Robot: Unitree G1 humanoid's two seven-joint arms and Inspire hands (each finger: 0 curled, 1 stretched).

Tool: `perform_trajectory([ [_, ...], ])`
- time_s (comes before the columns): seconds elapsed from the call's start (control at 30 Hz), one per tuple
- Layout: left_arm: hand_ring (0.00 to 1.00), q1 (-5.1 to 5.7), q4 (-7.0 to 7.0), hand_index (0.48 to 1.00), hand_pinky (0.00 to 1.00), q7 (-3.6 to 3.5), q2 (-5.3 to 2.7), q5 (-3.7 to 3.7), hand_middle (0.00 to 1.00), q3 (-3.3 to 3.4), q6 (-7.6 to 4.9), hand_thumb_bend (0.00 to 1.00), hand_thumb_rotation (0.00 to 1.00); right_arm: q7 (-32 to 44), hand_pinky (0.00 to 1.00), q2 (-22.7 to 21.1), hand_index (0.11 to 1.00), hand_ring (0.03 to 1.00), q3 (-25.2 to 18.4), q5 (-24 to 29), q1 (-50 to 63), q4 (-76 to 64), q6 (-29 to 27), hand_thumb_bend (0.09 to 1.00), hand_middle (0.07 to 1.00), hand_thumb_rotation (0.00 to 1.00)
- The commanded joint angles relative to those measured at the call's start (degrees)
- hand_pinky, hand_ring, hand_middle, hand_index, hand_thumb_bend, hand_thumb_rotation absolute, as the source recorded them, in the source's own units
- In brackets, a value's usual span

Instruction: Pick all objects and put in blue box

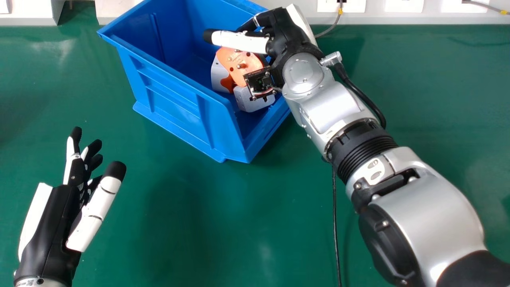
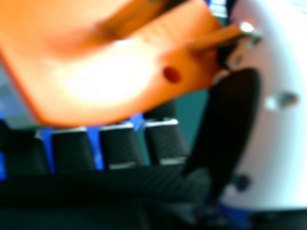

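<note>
Green tabletop supports the blue box, taken as the landmark for all positions. Silver forearm enters from the near side, to the box's right, reaching over its low-walled end. The left hand is idle, to the box's left and nearer the robot, palm sideways, its fingers loosely spread.

The right hand is over the box's right side and is by far the nearer to the work. Its fingers are bent, and the thumb lies across the part's far edge; judged a pinch on the orange-and-grey part, though firmness of contact cannot be verified.

Position of part: within the box's opening, toward the low end, on the palm side of the hand and just below the thumb. Its longer run appears to point toward the low end. Whether it touches the box floor cannot be told. With the part inside the walls, the next move likely calls for a short lowering and release; a lobe could catch the low wall.

Appearance: smooth orange plate, grey rounded casings, a short pin and a small round hole.
</note>
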Motion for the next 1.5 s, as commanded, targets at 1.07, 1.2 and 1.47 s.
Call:
perform_trajectory([
  [1.07, 0.97, -1.56, -1.8, 0.967, 0.9, 0.43, 1.63, 3.3, 0.99, -0.66, 2.51, 0.69, 0.89, 1.1, 0.91, -1.09, 1.0, 0.987, -0.14, -0.01, 2.7, -10.03, 0.37, 0.829, 1.0, 0.98],
  [1.2, 0.98, -1.78, -1.43, 0.968, 0.9, 0.22, 1.69, 3.01, 0.99, -0.68, 2.29, 0.68, 0.89, 1.89, 0.91, -1.35, 1.0, 0.984, 0.35, -0.34, 7.3, -20.35, 4.17, 0.815, 1.0, 0.98],
  [1.47, 0.98, -2.15, -1.23, 0.97, 0.9, -0.28, 1.8, 2.25, 0.99, -0.77, 2.23, 0.68, 0.89, 4.22, 0.9, -1.61, 1.0, 0.978, 0.52, 0.13, 25.06, -53.43, 10.75, 0.772, 1.0, 0.98],
])
